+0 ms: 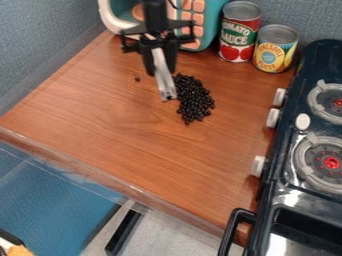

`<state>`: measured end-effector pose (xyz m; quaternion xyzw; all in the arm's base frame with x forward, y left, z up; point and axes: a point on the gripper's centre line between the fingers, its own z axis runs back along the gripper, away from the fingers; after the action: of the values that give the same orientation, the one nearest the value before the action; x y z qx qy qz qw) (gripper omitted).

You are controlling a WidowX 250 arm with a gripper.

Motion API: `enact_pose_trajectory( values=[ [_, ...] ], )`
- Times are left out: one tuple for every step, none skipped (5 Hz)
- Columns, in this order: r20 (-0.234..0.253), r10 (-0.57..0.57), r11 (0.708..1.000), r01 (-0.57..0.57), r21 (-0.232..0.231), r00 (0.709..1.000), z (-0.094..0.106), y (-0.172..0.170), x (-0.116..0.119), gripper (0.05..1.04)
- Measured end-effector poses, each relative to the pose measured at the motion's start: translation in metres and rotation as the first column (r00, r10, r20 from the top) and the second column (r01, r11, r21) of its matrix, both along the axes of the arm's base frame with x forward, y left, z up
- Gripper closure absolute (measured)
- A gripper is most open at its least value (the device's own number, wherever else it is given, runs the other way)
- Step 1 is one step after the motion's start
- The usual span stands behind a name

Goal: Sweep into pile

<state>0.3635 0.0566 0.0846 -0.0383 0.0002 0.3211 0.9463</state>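
A pale, slim tool (164, 84) is pinched in the gripper (160, 66), with the pile of dark beans (194, 100) just beside its lower end and one stray bean (137, 79) apart on the gripper's other side, though whether the tool's tip touches the tabletop (133, 135) cannot be told from this angle. The tool is best lifted clear, set down beyond the stray bean, and drawn low and slowly back towards the pile, with the stroke ended at its edge so that the gathered beans are not scattered.
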Motion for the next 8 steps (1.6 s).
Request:
enact_pose_trajectory(
  values=[
    [-0.005,-0.041,0.999,0.041,0.030,0.999,0.006,0.036,-0.008,0.733],
    [0.015,-0.079,0.988,0.076,0.136,0.997,0.004,0.083,-0.014,0.733],
    [-0.020,-0.162,0.957,0.163,0.239,0.987,-0.012,0.113,-0.019,0.733],
    [-0.066,-0.251,0.916,0.259,0.306,0.966,-0.026,0.127,-0.017,0.733],
    [-0.119,-0.313,0.880,0.335,0.337,0.942,-0.041,0.125,-0.017,0.733],
    [-0.132,-0.361,0.854,0.384,0.350,0.923,-0.049,0.106,-0.011,0.733],
    [-0.149,-0.376,0.846,0.405,0.348,0.914,-0.059,0.093,-0.008,0.733],
    [-0.139,-0.365,0.850,0.391,0.353,0.920,-0.064,0.081,-0.007,0.733]
  ],
)
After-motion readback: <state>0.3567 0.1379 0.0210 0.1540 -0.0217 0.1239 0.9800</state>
